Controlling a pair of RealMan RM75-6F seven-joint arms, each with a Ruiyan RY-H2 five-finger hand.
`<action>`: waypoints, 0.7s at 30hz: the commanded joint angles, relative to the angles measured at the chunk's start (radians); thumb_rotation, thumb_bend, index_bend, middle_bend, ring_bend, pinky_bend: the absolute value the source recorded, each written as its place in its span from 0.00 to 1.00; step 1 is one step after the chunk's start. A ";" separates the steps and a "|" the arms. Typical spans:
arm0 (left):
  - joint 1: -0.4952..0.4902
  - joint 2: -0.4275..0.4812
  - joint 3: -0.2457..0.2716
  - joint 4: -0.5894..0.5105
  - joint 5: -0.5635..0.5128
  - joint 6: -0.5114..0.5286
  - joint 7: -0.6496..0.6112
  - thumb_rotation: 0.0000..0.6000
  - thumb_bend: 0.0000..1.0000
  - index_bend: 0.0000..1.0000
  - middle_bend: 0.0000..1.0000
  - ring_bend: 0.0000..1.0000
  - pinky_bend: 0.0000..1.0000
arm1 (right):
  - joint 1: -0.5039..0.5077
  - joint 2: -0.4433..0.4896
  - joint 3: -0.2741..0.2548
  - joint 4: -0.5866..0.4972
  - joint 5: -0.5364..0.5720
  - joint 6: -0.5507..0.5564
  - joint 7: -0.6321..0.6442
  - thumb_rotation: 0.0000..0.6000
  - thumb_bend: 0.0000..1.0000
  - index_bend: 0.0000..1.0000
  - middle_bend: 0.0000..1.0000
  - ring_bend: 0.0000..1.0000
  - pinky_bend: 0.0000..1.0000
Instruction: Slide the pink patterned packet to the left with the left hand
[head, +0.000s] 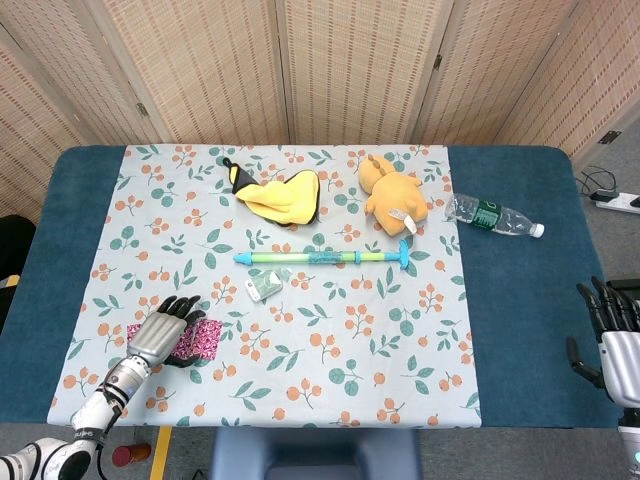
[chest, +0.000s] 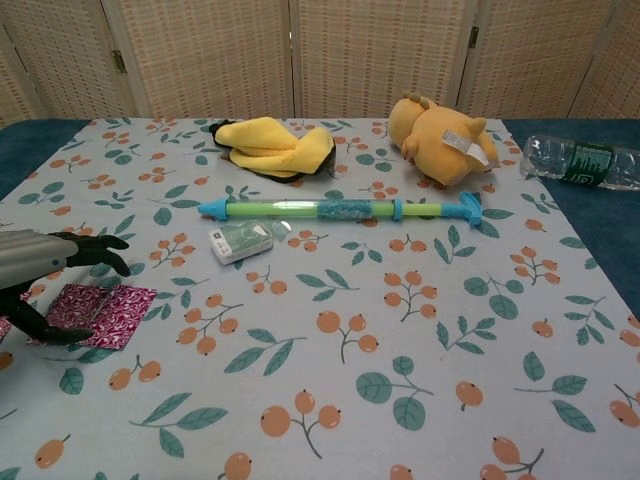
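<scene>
The pink patterned packet (head: 201, 339) (chest: 112, 312) lies flat on the floral cloth near the table's front left. My left hand (head: 164, 334) (chest: 45, 275) is over the packet's left half with its dark fingers (chest: 100, 257) spread apart, and holds nothing. Whether it touches the packet cannot be told. The packet's left part is hidden under the hand in the head view. My right hand (head: 612, 335) stands at the far right past the table edge, fingers apart and empty.
On the floral cloth (head: 330, 370) lie a small clear packet (head: 263, 287), a green and blue water squirter (head: 325, 258), a yellow and black plush (head: 278, 193) and an orange plush (head: 394, 198). A plastic bottle (head: 492, 216) lies on the blue table at the right.
</scene>
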 joint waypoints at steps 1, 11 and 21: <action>-0.003 0.008 0.007 -0.011 -0.009 -0.005 0.011 0.78 0.30 0.18 0.00 0.00 0.00 | 0.000 -0.001 -0.001 0.001 -0.001 0.000 0.000 0.96 0.52 0.00 0.00 0.00 0.00; -0.008 -0.007 0.020 -0.004 -0.017 0.003 0.044 0.77 0.29 0.18 0.00 0.00 0.00 | 0.000 -0.004 0.001 0.005 0.001 -0.003 0.002 0.96 0.52 0.00 0.00 0.00 0.00; -0.019 -0.028 0.025 0.006 -0.021 0.007 0.074 0.77 0.29 0.16 0.00 0.00 0.00 | -0.002 -0.006 0.002 0.012 0.005 -0.003 0.007 0.96 0.52 0.00 0.00 0.00 0.00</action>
